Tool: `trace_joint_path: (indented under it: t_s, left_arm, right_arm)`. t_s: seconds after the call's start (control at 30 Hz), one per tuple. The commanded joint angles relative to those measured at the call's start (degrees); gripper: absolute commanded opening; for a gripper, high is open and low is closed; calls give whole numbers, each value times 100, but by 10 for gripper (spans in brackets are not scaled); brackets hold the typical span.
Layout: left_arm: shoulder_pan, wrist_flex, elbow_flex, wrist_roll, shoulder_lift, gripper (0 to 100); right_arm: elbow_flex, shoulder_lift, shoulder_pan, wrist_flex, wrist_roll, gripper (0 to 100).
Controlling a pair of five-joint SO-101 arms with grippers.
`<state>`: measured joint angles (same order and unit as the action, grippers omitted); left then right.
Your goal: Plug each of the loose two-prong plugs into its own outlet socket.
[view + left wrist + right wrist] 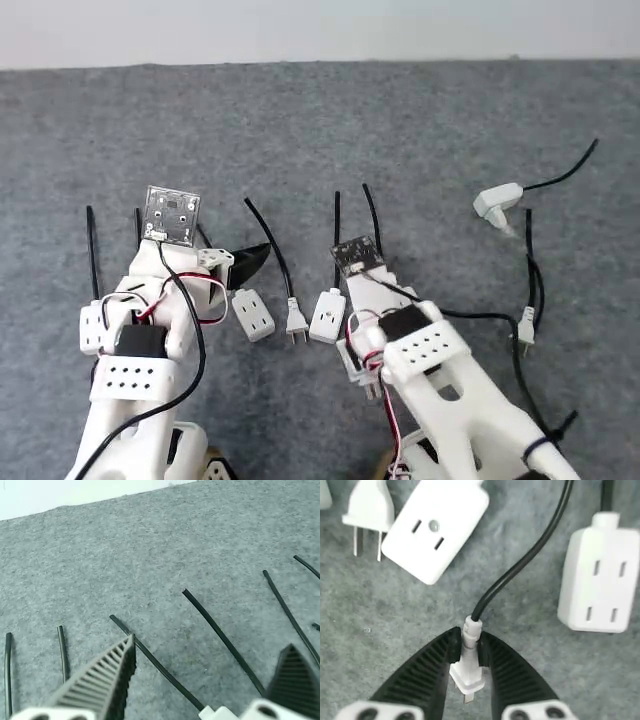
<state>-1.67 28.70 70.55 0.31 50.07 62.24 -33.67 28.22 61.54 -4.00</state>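
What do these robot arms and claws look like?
The left arm and right arm are chunky white plastic with rows of small holes, looped with red, white and black wires. Each carries a small circuit board. The left claw and right claw have black, ribbed, pointed fingers.

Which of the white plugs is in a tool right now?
The plug pinched in the right tool, unlike the loose plug lying beside a socket.
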Motion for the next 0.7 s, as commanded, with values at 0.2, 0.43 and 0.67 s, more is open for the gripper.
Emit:
trace_joint_path:
  t_s: [0.2, 0.43, 0.67]
  left_arm:
    - [26, -185, -40, 0, -9, 411]
    - [26, -176, -40, 0, 0, 411]
    - [35, -158, -40, 0, 26, 411]
  right_arm:
    - [-440, -48, -127, 40, 1275, 8]
    - [-422, -268, -136, -233, 2066, 9]
    - [-492, -1279, -136, -207, 2954, 9]
